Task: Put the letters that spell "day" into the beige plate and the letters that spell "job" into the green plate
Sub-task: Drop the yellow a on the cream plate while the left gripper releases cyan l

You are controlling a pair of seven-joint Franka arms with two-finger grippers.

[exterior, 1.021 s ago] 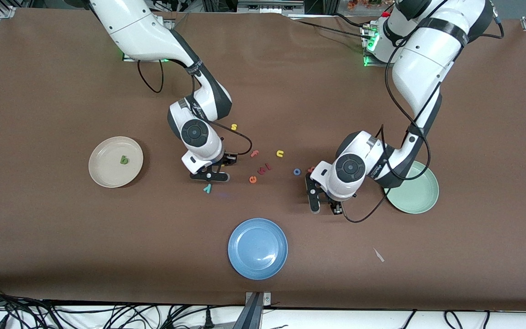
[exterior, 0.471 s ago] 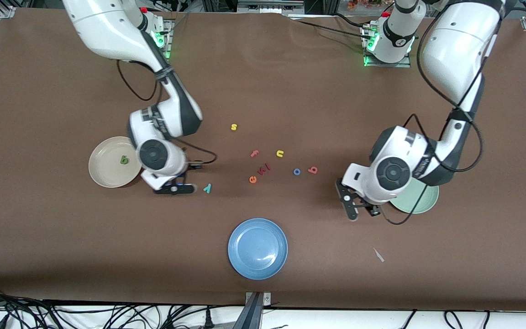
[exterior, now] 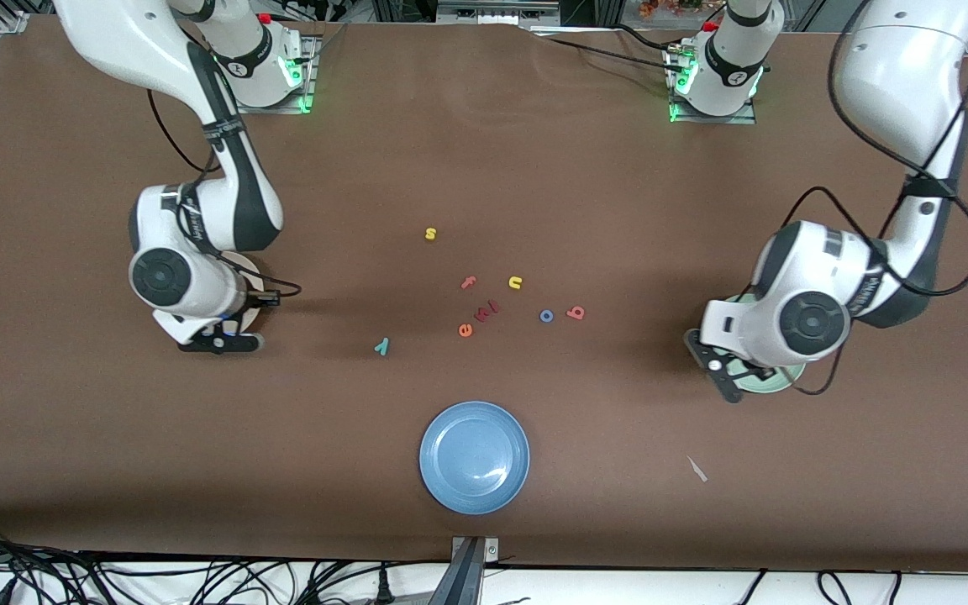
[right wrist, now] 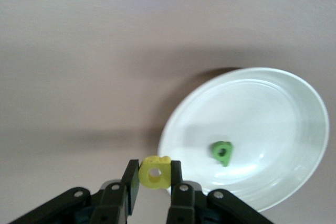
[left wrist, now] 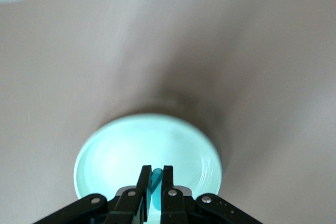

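With the right end effector (right wrist: pixel 154 182) clamping the yellow "a" (right wrist: pixel 155 172) and the left end effector (left wrist: pixel 153 182) clamping the teal "j" (left wrist: pixel 155 182), each is needing centring over the beige plate (right wrist: pixel 273 98) and green plate (left wrist: pixel 105 156) before dropping

yellow "a" (right wrist: pixel 155 173), green "d" (right wrist: pixel 222 152), teal "j" (left wrist: pixel 155 182), blue plate (exterior: pixel 474 456)

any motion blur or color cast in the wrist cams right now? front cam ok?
Left wrist view: table smeared by motion blur, green plate washed out to cyan-white; gripper and teal letter sharper. Right wrist view: soft, beige plate overexposed to white. Front view: sharp, even light, soft arm shadows.
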